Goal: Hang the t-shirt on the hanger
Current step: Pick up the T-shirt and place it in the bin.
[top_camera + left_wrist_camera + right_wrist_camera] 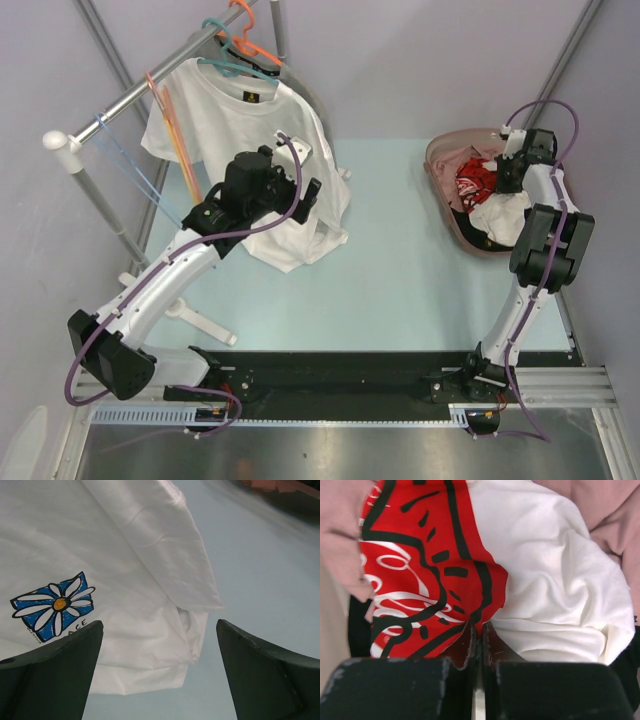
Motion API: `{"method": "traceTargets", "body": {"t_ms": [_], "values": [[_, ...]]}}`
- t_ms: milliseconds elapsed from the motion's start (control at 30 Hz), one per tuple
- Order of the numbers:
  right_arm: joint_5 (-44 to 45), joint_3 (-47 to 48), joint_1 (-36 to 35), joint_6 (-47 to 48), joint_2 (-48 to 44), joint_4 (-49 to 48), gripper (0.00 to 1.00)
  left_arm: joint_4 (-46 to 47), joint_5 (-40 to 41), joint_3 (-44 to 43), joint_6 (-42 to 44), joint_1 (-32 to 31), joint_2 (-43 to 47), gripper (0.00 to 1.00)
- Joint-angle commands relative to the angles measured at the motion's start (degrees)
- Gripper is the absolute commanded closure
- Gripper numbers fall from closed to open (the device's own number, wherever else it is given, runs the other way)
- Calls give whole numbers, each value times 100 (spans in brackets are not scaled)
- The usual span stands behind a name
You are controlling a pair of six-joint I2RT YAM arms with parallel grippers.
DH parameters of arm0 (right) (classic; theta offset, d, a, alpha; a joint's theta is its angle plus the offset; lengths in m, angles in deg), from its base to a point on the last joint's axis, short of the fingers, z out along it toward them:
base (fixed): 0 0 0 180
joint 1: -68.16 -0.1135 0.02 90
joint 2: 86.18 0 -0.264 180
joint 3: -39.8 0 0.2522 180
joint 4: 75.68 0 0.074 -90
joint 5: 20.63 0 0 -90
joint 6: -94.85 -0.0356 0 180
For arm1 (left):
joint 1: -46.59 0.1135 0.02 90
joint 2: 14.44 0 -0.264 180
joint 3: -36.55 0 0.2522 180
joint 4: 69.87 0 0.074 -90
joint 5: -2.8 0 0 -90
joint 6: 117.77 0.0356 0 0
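Note:
The t-shirt point(478, 184), white with a red print, lies crumpled in the basket at the back right. In the right wrist view its red print point(420, 570) and white cloth fill the frame. My right gripper point(503, 172) point(479, 626) is down in the basket, shut on a fold of the t-shirt at the edge of the print. A thin pinkish hanger point(168, 125) hangs edge-on from the rail at the back left. My left gripper point(308, 196) point(160, 645) is open and empty, just in front of a hanging white daisy-print shirt point(100, 580).
The pinkish basket point(434, 165) holds other clothes. The rack rail point(125, 103) carries the daisy shirt point(230, 120) on a teal hanger point(236, 66), an orange hanger point(247, 30) and a thin blue one point(135, 170). The rack's foot point(200, 322) stands beside the left arm.

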Motion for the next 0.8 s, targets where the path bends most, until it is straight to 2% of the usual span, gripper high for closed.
{"method": "traceTargets", "body": {"t_ms": [0,300,433,533,667,733,767], "values": [[-536,553,16,-12,-398,701,100,57,-110,-6,-56,-10,240,0],[-2706,1564,-185,-819,-2525,1053,100,-13,-329,-41,-381,-2,741,0],[-3033,1845,-650,-1190,-3246,1018,100,-48,-409,-120,-486,25,917,0],[-3192,1943,-1335,-1060,-3660,1184,100,-40,-461,-234,-635,86,1040,0],[-2842,1452,-2548,-315,-4143,1852,100,-110,-777,-278,-820,279,1198,0],[-2691,496,-3102,20,-4563,2212,100,-302,-1110,-261,-829,385,1251,0],[-2647,83,-3312,492,-4696,2553,99,-382,-1234,-235,-777,403,1321,0]]}}
